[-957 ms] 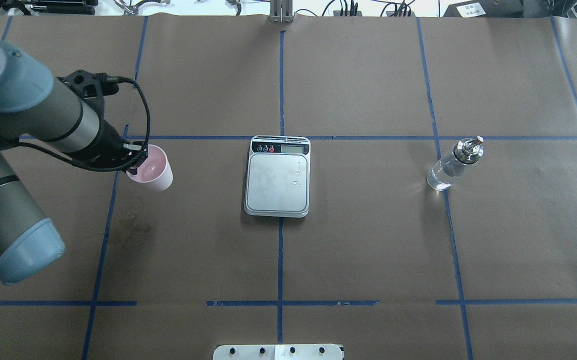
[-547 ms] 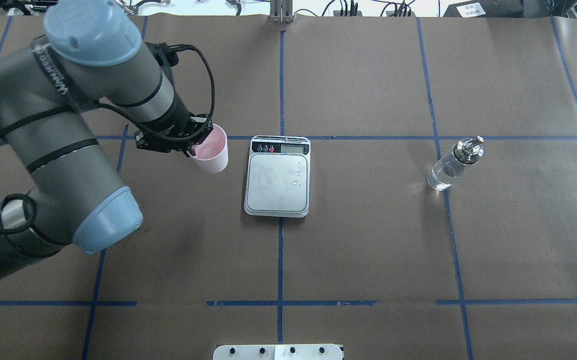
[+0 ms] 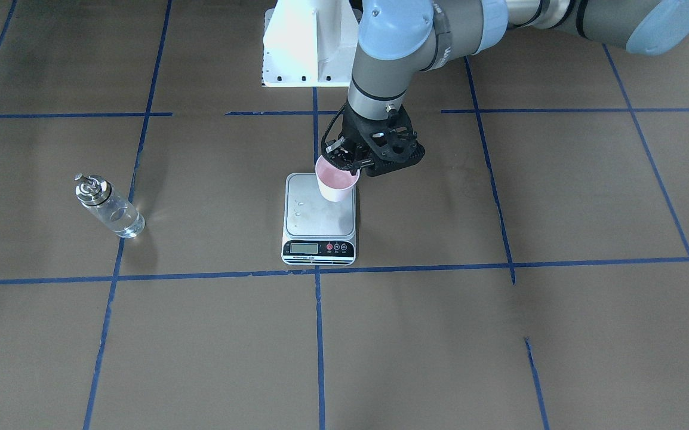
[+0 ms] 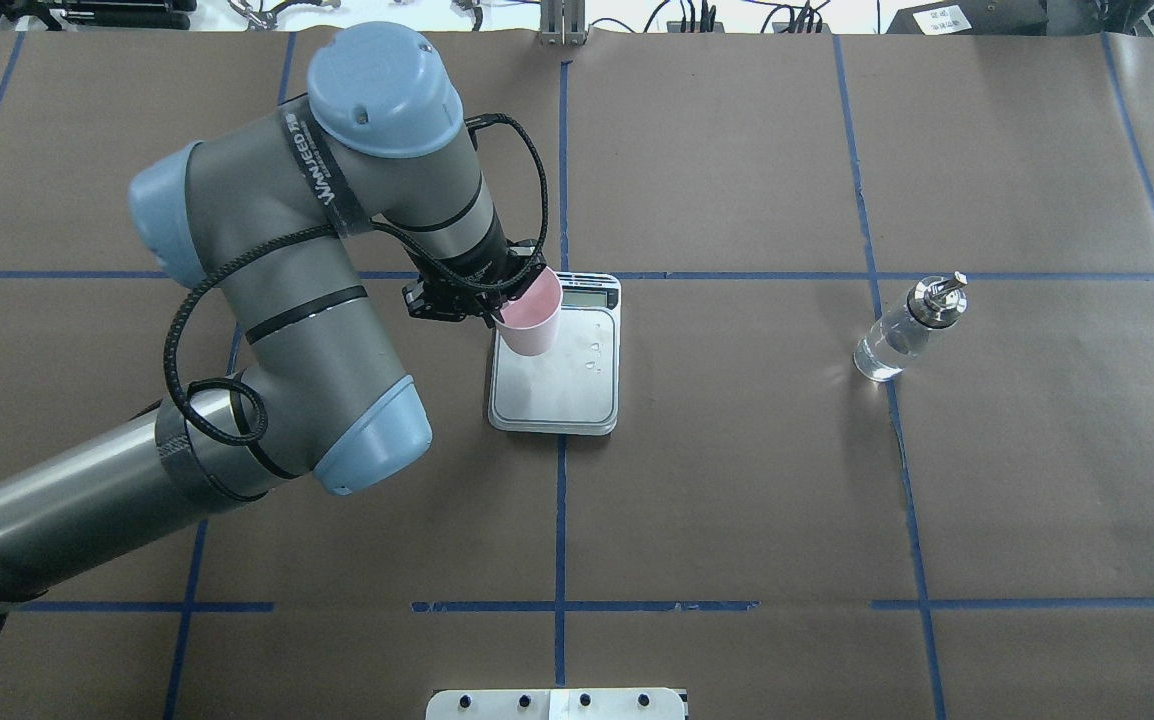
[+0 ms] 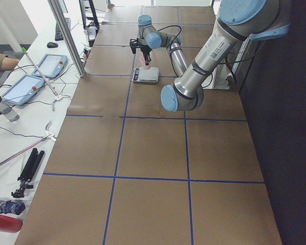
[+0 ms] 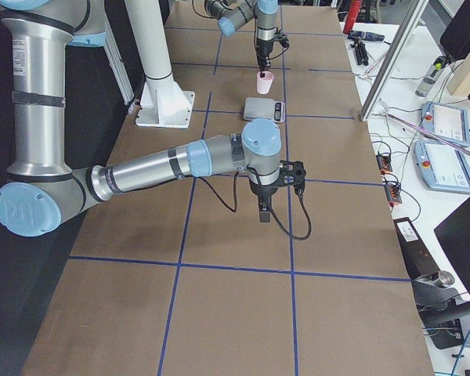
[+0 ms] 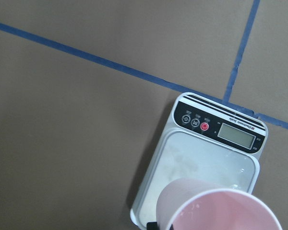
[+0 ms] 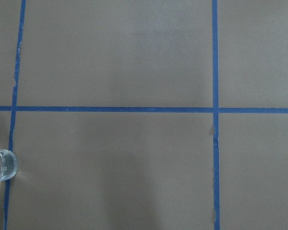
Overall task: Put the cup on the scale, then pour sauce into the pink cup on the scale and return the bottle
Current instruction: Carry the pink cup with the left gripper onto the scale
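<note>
The left claw point(image 4: 493, 308) is clamped on the rim of the cup point(image 4: 534, 322). It pinches the wall at the cup's 9 o'clock side in the overhead view, so the cup hangs upright at the claw's 3 o'clock. The cup is in the air above the scale point(image 4: 577, 395), over the platform's 11 o'clock corner, just short of the display point(image 4: 585, 297) at the 12 o'clock end. The right side view shows it well clear of the platform.

The rest of the platform is bare apart from a few drops point(image 4: 594, 350) near its 2 o'clock corner. The bottle point(image 4: 899, 335) stands at the scale's 3 o'clock, well apart, with open desk point(image 4: 737, 500) between them and at 6 o'clock.

The right claw point(image 6: 264, 210) hangs over bare desk, and I cannot tell how far open it is.

There is one cup, one scale, one bottle and two arms.
</note>
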Controlling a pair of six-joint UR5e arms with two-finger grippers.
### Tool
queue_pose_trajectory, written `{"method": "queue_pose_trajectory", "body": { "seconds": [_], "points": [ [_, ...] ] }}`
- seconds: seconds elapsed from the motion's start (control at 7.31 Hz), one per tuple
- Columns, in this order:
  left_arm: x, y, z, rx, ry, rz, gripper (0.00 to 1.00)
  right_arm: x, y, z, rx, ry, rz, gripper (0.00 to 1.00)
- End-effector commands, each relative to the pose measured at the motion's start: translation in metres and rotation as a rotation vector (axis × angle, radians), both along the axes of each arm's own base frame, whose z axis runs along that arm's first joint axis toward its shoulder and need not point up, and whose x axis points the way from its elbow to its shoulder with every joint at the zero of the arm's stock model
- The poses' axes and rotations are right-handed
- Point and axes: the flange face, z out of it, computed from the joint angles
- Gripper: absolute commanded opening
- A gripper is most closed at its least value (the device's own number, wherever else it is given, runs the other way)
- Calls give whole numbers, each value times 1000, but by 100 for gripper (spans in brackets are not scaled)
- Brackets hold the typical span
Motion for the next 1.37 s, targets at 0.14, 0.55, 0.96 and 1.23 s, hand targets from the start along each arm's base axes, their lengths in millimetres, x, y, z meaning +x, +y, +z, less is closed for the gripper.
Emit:
{"method": "queue_pose_trajectory", "body": {
  "seconds": [0.14,0.55,0.96,1.23],
  "points": [
    [46,8,21,-13,-4,-25,0,-9,-2,-12,-9,-9,12,100],
    [49,8,22,-7,8,-24,21,-26,1,-34,-17,-16,22,100],
    [45,8,19,12,19,-25,100,-53,8,-64,-51,-39,46,100],
    [21,9,5,78,44,-7,100,-99,26,-108,-81,-54,53,100]
  ]
}}
